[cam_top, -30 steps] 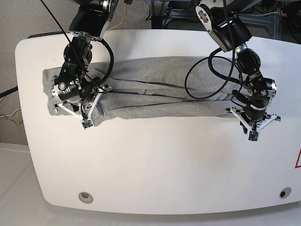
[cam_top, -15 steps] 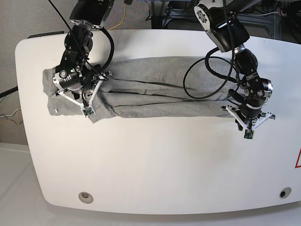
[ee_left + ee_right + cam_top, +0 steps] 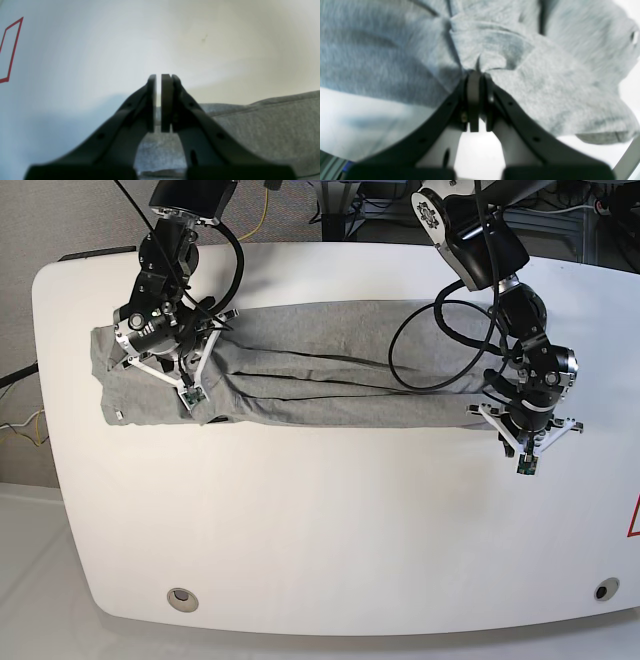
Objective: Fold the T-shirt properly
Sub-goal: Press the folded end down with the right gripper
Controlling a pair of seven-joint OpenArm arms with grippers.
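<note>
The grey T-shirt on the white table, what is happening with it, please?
A two-armed robot is folding the T-shirt, which lies as a long, narrow band across the white table. The right gripper is shut on a bunch of the cloth near one end. The left gripper is at the other end, with its jaws almost closed and a thin gap between them; its own camera shows nothing in that gap, so it does not seem to hold the cloth.

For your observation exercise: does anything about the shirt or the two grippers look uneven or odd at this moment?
Yes. The T-shirt lies as a long, creased band across the table. The right gripper is shut on a bunched pinch of cloth, while the left gripper, almost shut, holds nothing at the shirt's other end.
</note>
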